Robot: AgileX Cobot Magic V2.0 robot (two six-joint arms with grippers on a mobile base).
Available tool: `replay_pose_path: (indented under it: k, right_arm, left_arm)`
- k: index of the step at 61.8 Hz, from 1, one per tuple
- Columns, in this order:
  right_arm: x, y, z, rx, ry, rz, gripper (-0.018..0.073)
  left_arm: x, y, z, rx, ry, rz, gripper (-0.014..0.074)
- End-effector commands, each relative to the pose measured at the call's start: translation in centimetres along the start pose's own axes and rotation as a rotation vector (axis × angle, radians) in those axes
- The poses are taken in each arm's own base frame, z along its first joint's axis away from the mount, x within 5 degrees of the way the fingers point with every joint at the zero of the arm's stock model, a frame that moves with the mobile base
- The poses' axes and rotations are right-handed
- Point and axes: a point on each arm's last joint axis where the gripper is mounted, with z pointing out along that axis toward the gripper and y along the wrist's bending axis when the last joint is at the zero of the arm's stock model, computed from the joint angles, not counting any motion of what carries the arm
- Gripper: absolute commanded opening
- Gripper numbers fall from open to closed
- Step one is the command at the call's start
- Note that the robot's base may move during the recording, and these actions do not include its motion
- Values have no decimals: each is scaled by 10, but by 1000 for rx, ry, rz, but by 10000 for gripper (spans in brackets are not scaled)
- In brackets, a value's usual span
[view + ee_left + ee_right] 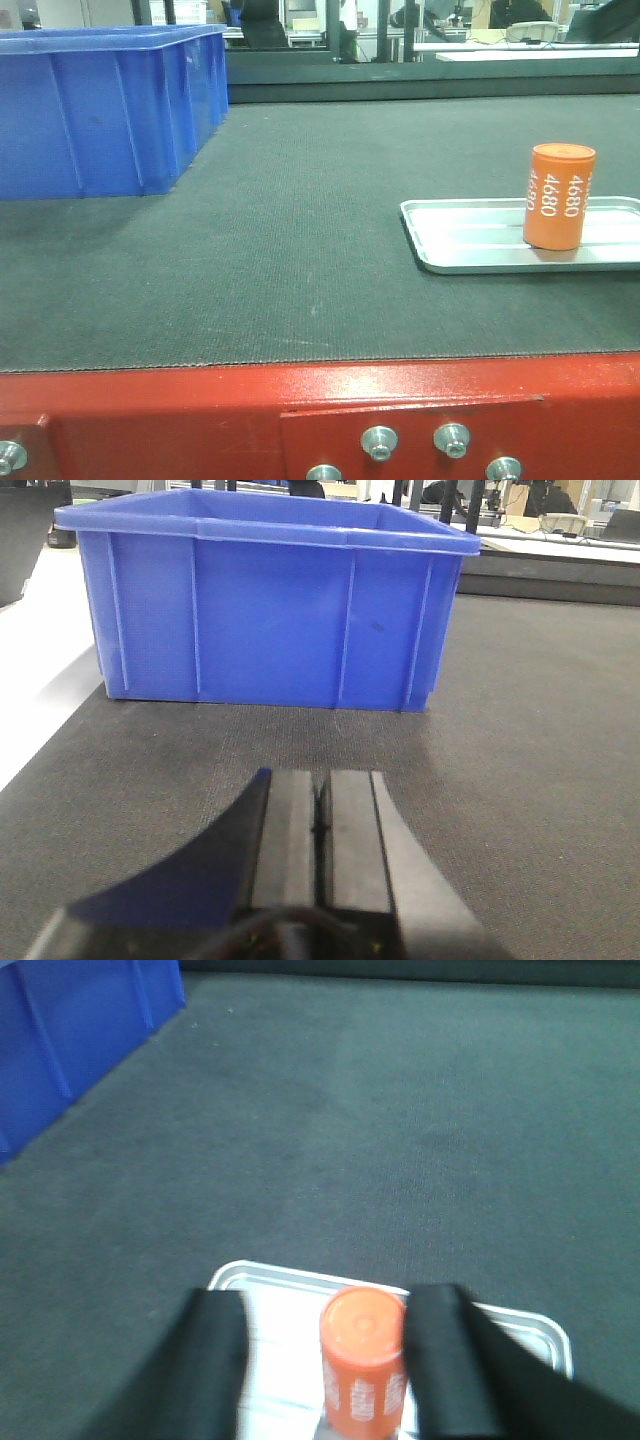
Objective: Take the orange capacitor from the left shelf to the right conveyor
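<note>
I see the orange capacitor (559, 196) upright in a silver tray (470, 240) near the conveyor's (300, 260) right edge; only my right wrist view shows the right gripper (330, 1360) open and short of it, no finger touching; my left gripper (320, 825) is pinched together, empty, facing the blue bin (270, 610).

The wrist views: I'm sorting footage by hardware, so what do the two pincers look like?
Left pincer: two flat, matte black rectangular fingers with straight edges, a thin seam between them. Right pincer: two broad, matte black fingers with rounded tips, blurred. No markings or arm links show.
</note>
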Motion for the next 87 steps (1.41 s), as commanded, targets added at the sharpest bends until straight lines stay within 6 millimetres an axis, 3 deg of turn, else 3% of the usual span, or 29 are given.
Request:
replay_pose_path:
  k: [1,10,24,61,68,87]
  right_arm:
    - [-18,4,-24,-13,-81,-5,234]
    - [-22,2,-54,14,-68,-3,32]
    - [-24,1,-85,32,-96,0,36]
    - [-22,-1,-88,42,-104,-12,36]
    - [-4,-6,-98,72,-120,-13,36]
    - [78,-19,-131,240,-253,-92,36]
  left_arm:
    - [-11,-1,-2,7,-114,-1,-105]
    - [-11,-1,-2,7,-114,-1,-105]
    - [-11,-1,-2,7,-114,-1,-105]
    - [-11,-1,-2,7,-114,-1,-105]
    - [-11,-1,-2,7,-114,-1,-105]
    - [-11,-1,-2,7,-114,-1,-105]
